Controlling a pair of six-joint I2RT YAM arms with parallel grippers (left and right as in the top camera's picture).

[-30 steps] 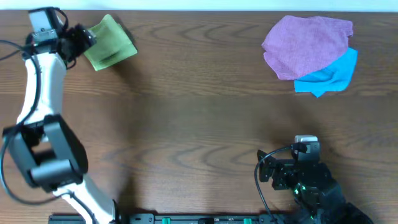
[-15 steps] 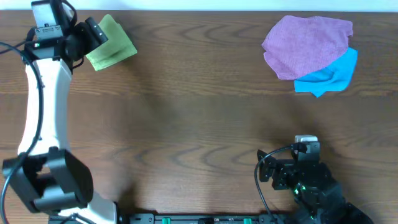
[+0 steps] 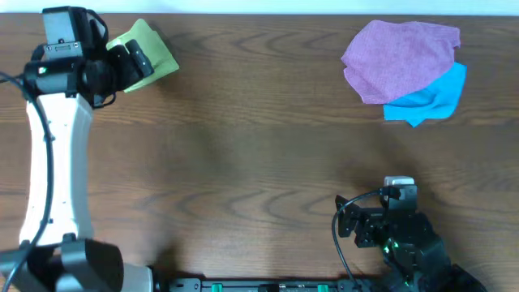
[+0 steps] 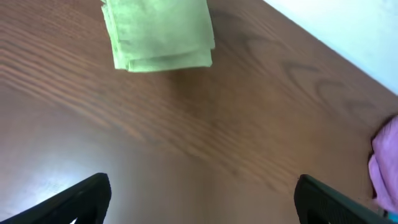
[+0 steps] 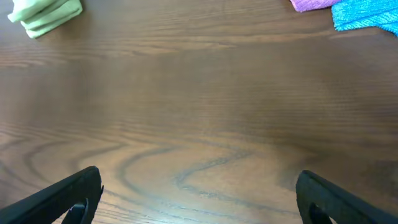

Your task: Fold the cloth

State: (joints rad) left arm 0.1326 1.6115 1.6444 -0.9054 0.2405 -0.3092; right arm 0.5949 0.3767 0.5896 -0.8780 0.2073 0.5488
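Note:
The cloth is in view in every frame. The only lime-green thing is a small folded square (image 3: 156, 53) at the far left of the table, also in the left wrist view (image 4: 161, 31) and the right wrist view (image 5: 43, 14). My left gripper (image 3: 134, 61) hovers over that square's left edge, open, with nothing between its fingers (image 4: 202, 186). My right gripper (image 5: 199, 180) is open and empty above bare wood near the table's front edge. Its arm (image 3: 393, 227) sits at the front right.
A crumpled purple cloth (image 3: 401, 57) lies at the far right, overlapping a blue cloth (image 3: 438, 96). Both show at the top of the right wrist view, purple (image 5: 311, 4) and blue (image 5: 367, 15). The table's white back edge (image 3: 259, 6) runs close behind the cloths.
The left arm's elbow has swung down toward the front edge, and its gripper has shifted right over the folded green square. The right arm and all the cloths have stayed put.

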